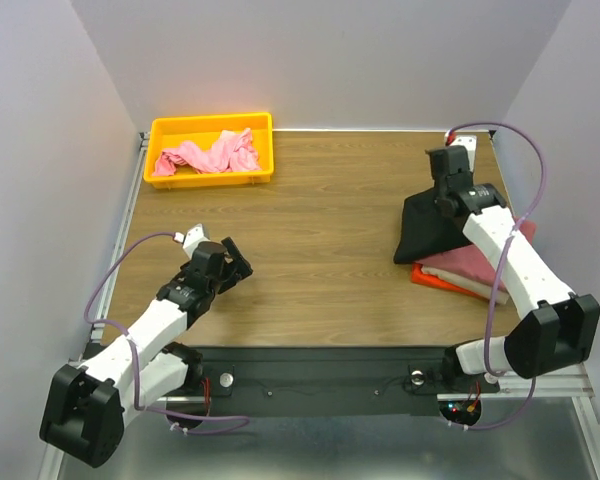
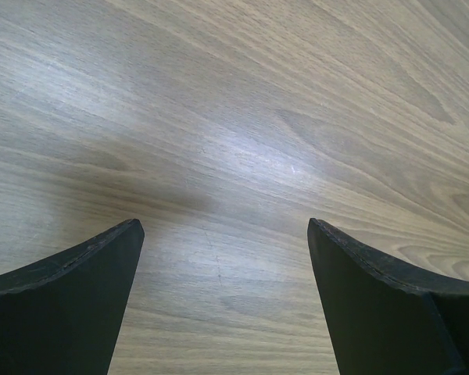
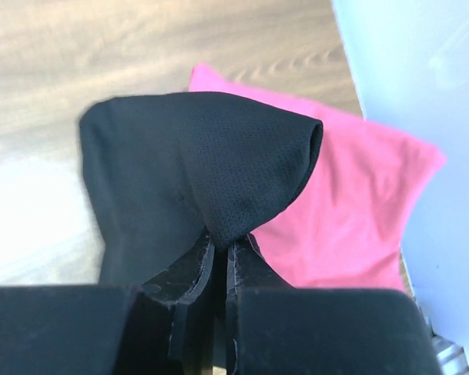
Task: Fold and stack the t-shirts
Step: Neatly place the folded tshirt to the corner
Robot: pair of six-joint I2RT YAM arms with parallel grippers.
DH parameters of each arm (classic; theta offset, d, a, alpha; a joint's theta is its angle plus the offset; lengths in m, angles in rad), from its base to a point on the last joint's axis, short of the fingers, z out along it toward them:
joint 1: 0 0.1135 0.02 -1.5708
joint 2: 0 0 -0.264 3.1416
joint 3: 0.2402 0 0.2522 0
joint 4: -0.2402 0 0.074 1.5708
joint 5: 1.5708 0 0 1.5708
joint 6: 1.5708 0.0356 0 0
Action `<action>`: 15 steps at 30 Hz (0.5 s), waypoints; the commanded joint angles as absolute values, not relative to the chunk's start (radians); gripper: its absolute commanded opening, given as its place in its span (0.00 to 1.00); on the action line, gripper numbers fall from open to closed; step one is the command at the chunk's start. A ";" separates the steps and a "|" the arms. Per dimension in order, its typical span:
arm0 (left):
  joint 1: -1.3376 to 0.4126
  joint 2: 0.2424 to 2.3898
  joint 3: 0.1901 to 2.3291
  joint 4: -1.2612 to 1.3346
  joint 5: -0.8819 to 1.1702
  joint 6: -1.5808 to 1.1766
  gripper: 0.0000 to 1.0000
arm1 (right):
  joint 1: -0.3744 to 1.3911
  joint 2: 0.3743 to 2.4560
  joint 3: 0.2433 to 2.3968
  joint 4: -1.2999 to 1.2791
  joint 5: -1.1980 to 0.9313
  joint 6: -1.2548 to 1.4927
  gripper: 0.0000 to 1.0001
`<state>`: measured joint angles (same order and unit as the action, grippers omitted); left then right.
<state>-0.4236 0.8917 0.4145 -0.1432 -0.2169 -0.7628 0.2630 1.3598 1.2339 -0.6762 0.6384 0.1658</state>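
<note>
Right gripper (image 3: pixel 219 246), jaws nearly closed, pinches a raised fold of the black t-shirt (image 3: pixel 195 164), its long axis running near-to-far, partly over the rose-red t-shirt (image 1: pixel 475 262) and orange t-shirt (image 1: pixel 427 279) at the right of the wooden table (image 1: pixel 320 220); left gripper (image 1: pixel 235 262) gapes wide above bare wood, between pale walls (image 1: pixel 40 150).

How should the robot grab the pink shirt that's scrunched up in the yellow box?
Come straight down from above and pinch a raised wrinkle near the middle of the light pink t-shirt. It lies crumpled inside the yellow bin, whose walls would likely block a sideways approach.
</note>
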 commanded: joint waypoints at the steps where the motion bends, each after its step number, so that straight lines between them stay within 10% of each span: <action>1: -0.419 0.907 0.434 -0.109 -0.221 -0.742 0.98 | 0.232 1.310 1.344 -0.684 0.626 0.115 0.00; 15: -0.417 0.945 0.437 -0.091 -0.218 -0.744 0.99 | 0.123 1.265 1.381 -0.801 0.607 0.164 0.00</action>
